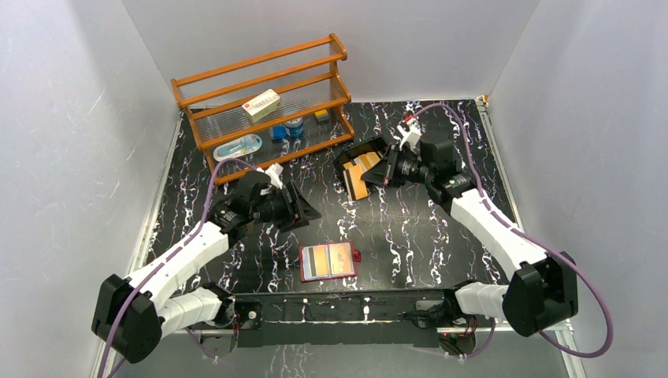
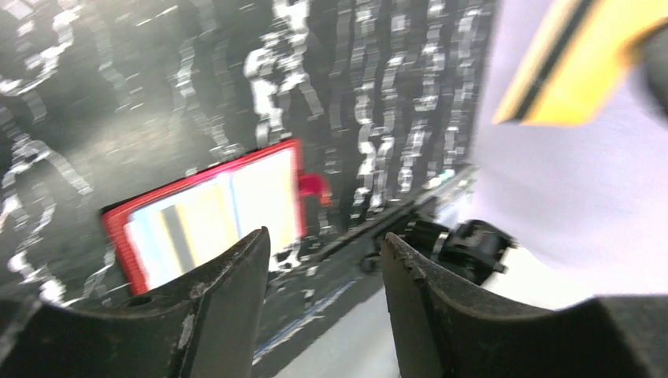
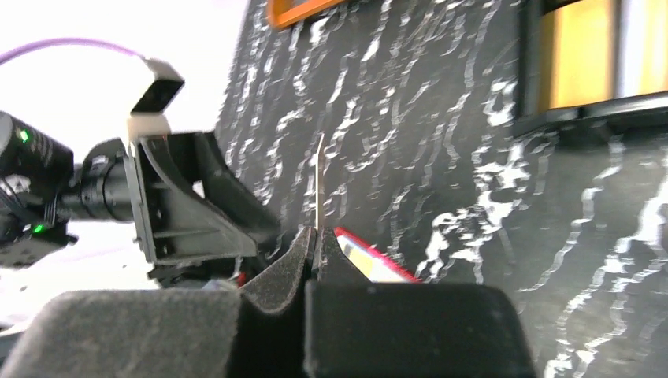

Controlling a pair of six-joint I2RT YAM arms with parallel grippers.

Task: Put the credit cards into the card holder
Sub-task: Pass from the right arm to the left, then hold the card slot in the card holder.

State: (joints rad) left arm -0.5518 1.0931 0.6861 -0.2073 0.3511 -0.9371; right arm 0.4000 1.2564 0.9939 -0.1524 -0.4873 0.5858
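Two grippers: the right gripper [image 3: 318,246] is clamped on one of the credit cards [image 3: 320,185]; the left gripper [image 2: 324,236] has its jaws apart with nothing between them.
Held card: pinched by its lower end, it sticks straight out past the fingertips and shows edge-on as a thin line in the right wrist view; I cannot tell its colour from there.
Right gripper's place: in the top view it hangs just beside the black tray [image 1: 350,151], where more orange and gold cards [image 1: 360,175] lie.
Card holder: the red wallet [image 1: 355,255] lies open and flat on the table [image 1: 425,236], close to the near edge and between the two arm bases.
Bearing: from the right gripper the wallet is toward the near edge and to the robot's left, well apart from the held card.
Wallet axis: its long side runs left to right across the table, snap tab on the right end.
On the wallet: two cards rest on the open face; whether they sit in slots cannot be told.
Nearer arm: the left gripper is nearer the wallet, on its far-left side.
Next move, as a judgement: bring the card to the open left gripper and hand it over.
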